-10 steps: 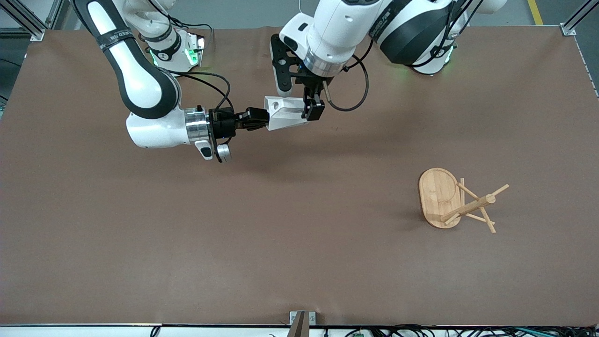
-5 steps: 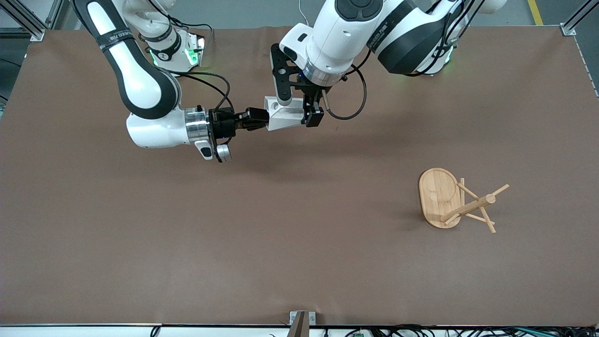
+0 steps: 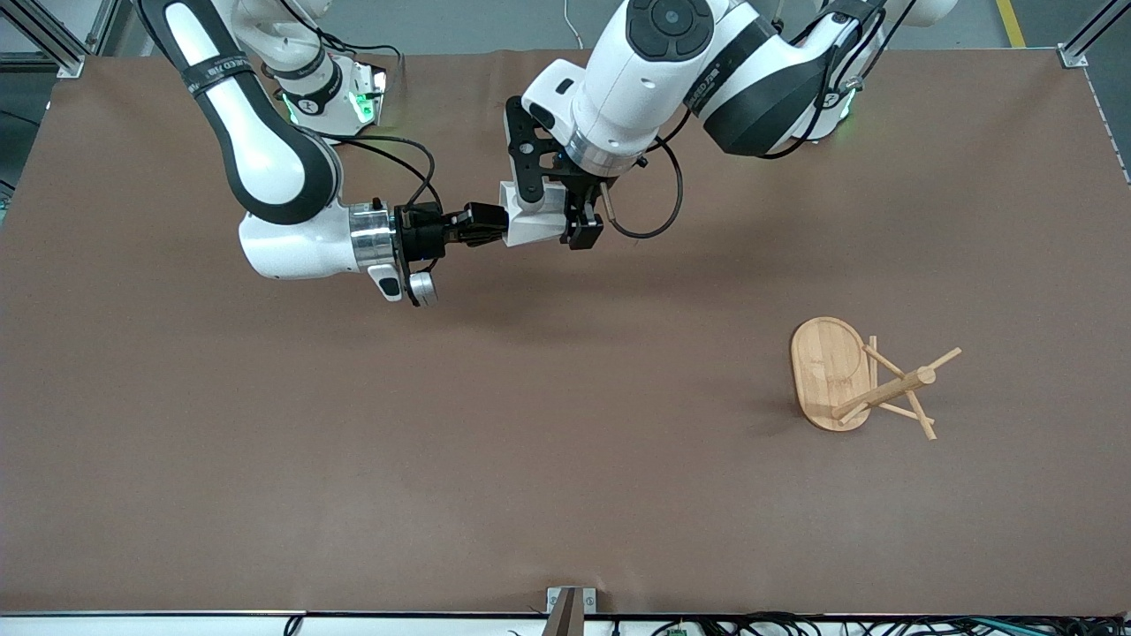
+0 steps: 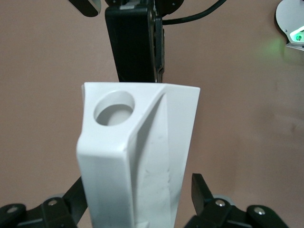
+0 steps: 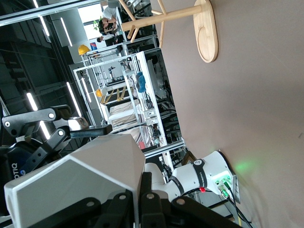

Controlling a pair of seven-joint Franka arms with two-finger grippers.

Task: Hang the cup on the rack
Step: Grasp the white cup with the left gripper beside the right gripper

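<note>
Cup (image 3: pixel 535 228) hanging over the table (image 3: pixel 530 495) in the upper middle of the front view, lying on its side between the two grippers. Being pinched at its wide end by the right gripper (image 3: pixel 495 231), clenched tight on it. Being straddled at its narrow end by the left gripper (image 3: pixel 573 228), reaching down from above with fingers spread, just starting to close on it.

Showing in the left wrist view what the front view is hiding: the round hole in the cup's (image 4: pixel 137 156) handle tab facing the camera, the right gripper (image 4: pixel 137 78) gripping at the upper middle of the frame, and one left finger (image 4: pixel 202 190) low in the frame standing clear of the cup's wall with a gap showing.

Showing in the right wrist view the cup's (image 5: pixel 76 180) faceted side filling the lower corner, the right gripper's (image 5: pixel 142 209) fingers meeting on it at the bottom edge, and the rack (image 5: pixel 180 14) well apart at the top of the frame.

Standing upright in the front view, the rack (image 3: pixel 884 393), low toward the left arm's end of the table, nearer the camera than the cup, all pegs bare.

Reading only "OTIQ" in white on a black body at the edge of the right wrist view; lettering on the arm bands in the front view too small to make out.
</note>
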